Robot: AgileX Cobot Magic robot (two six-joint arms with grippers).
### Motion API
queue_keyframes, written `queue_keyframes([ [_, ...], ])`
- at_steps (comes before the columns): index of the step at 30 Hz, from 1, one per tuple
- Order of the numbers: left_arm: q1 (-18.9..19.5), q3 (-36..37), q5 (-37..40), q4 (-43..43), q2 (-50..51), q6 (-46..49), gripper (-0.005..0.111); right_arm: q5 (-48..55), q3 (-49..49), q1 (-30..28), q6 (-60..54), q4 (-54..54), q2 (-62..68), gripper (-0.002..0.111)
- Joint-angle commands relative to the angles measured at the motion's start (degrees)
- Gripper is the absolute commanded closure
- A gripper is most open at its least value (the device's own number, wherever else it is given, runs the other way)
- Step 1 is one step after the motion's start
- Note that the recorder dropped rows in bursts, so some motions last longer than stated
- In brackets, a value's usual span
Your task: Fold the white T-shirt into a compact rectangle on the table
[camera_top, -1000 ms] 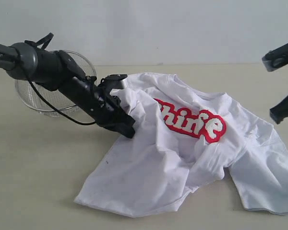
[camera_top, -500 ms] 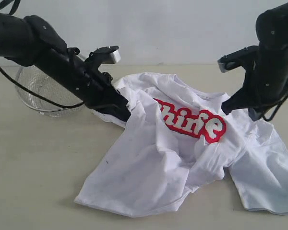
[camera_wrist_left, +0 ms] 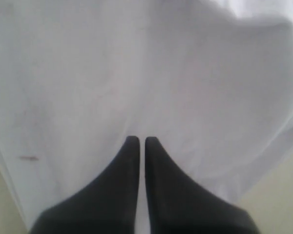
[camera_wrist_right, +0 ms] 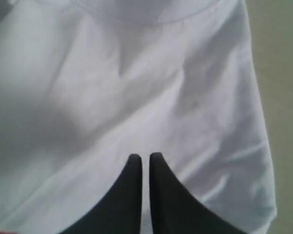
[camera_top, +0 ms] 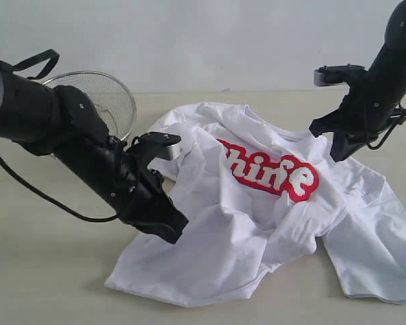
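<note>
Although the white T-shirt (camera_top: 210, 250) sprawls rumpled on the table (camera_top: 40, 284) in the exterior view, I'd flatten it first. From its wrist, the left gripper (camera_wrist_left: 138, 141) hangs shut over cloth, holding nothing; the right gripper (camera_wrist_right: 145, 158) likewise, so both must open before pinching.

Red "hinfe" on white T-shirt (camera_top: 257, 227)

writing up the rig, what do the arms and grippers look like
Both arms are matte black, built of thick rounded links. The left arm carries a thin black cable hanging in a loop and a black strap near its top. The right arm has a small grey block at the wrist. The left gripper and right gripper each end in two slim black tapering fingers.
</note>
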Motion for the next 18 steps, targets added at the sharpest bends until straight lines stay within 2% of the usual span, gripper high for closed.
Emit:
queue_keyframes([
  [1,-0.4,2.8,-0.9,-0.2,-0.7,-0.9,0.102,-1.4,-2.1,-0.6,-1.2,1.8,3.3,0.109],
  [11,-0.4,5.6,-2.3,0.8,-0.7,-4.6,0.102,-0.4,-6.0,-0.6,1.4,2.0,8.0,0.109],
  [18,-0.4,9.9,-1.7,8.6,-1.1,-13.1,0.102,-0.1,-6.2,-0.6,1.6,2.0,8.5,0.109],
])
